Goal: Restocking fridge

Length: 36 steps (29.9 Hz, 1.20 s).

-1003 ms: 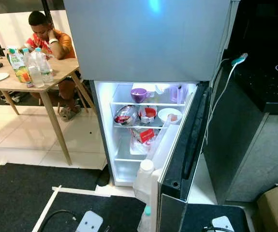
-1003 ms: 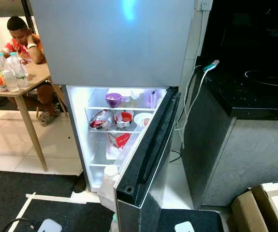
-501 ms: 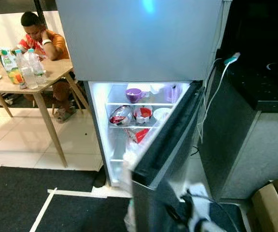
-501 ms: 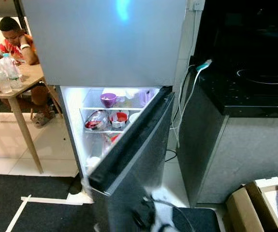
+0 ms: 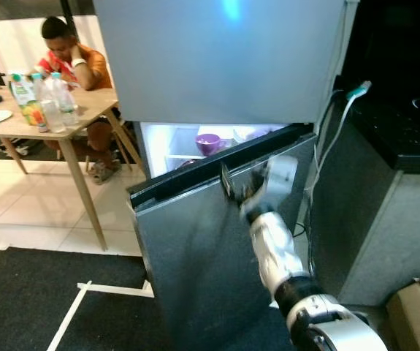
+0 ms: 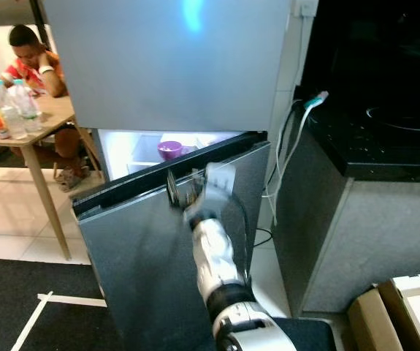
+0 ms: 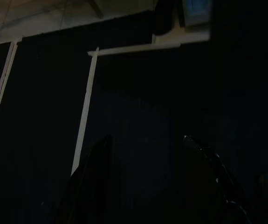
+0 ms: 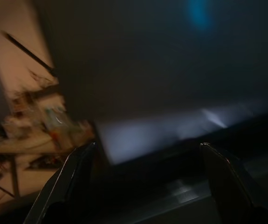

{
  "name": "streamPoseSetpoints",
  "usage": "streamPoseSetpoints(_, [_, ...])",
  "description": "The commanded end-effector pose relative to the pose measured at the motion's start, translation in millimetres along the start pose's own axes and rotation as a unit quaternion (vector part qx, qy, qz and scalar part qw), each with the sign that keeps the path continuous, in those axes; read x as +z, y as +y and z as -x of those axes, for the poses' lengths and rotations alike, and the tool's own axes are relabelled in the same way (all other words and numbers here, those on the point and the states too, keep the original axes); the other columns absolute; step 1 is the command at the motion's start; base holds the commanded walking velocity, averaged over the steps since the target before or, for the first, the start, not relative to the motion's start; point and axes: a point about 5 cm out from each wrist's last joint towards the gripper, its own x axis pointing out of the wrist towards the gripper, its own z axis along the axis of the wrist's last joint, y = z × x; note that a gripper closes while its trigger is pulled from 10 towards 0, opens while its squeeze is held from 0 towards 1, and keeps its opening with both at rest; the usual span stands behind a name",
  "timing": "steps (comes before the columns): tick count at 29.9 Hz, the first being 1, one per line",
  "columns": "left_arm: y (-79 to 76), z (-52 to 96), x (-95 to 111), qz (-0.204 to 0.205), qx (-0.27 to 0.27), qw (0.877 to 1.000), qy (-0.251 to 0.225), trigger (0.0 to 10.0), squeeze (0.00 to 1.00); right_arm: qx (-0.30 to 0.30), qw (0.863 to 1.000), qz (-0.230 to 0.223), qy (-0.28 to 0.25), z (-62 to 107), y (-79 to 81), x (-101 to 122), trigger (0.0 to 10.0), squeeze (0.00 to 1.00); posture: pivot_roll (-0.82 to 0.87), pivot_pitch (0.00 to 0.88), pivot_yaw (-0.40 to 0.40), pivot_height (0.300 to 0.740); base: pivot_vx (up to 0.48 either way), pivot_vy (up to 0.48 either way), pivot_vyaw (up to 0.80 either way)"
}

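Note:
The fridge's lower door (image 5: pixel 195 248) stands nearly closed, leaving a narrow lit gap along its top. Through that gap I see a purple cup (image 5: pixel 208 142) on the top shelf. My right gripper (image 5: pixel 233 189) is raised against the upper front of the door, open, with nothing between its fingers (image 8: pixel 222 177). The grey freezer door (image 5: pixel 217 58) above is closed. In the dark left wrist view, my left gripper (image 7: pixel 147 186) hangs open over the black floor mat.
A person (image 5: pixel 71 58) sits at a wooden table (image 5: pixel 85 106) on the left, which carries water bottles (image 5: pixel 52 102) and a juice carton. A black counter (image 5: pixel 399 124) flanks the fridge on the right, with a cable (image 5: pixel 334 124) hanging beside it. A cardboard box (image 5: pixel 414 314) sits bottom right.
The lower fridge door has swung from wide open to almost closed. My right arm has come up into view and now rests against the door's front.

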Motion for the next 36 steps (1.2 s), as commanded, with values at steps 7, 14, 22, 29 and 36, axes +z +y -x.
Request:
streamPoseSetpoints(7, [7.7,-3.5,-1,0.004,0.011,1.000,0.015,10.0,0.00,-0.092,0.953,0.099,0.271,117.6,-74.1,-121,10.0,0.00,0.00,0.087,0.011,0.740,0.000,0.000,0.00])
streamPoseSetpoints(14, [-3.9,-16.1,14,0.019,-0.016,1.000,0.018,10.0,0.00,-0.170,0.883,0.112,0.423,220.1,-124.8,-156,10.0,0.00,-0.02,0.090,0.024,0.740,0.000,0.000,0.00])
streamPoseSetpoints(22, [-28.4,-30.9,45,0.028,-0.050,0.998,-0.011,10.0,0.00,-0.220,0.834,0.109,0.494,272.5,-137.4,-168,10.0,0.00,-0.03,0.093,0.033,0.740,0.000,0.000,0.00])
streamPoseSetpoints(29, [-35.4,-34.4,48,0.006,-0.056,0.998,0.006,10.0,0.00,-0.186,0.829,0.121,0.513,279.7,-133.1,-172,10.0,0.00,-0.03,0.095,0.026,0.740,0.000,0.000,0.00])
streamPoseSetpoints(36, [-35.2,-33.4,48,0.025,-0.052,0.998,0.001,10.0,0.00,-0.180,0.830,0.117,0.514,278.9,-131.5,-172,10.0,0.00,-0.02,0.094,0.020,0.740,0.291,0.000,0.00])
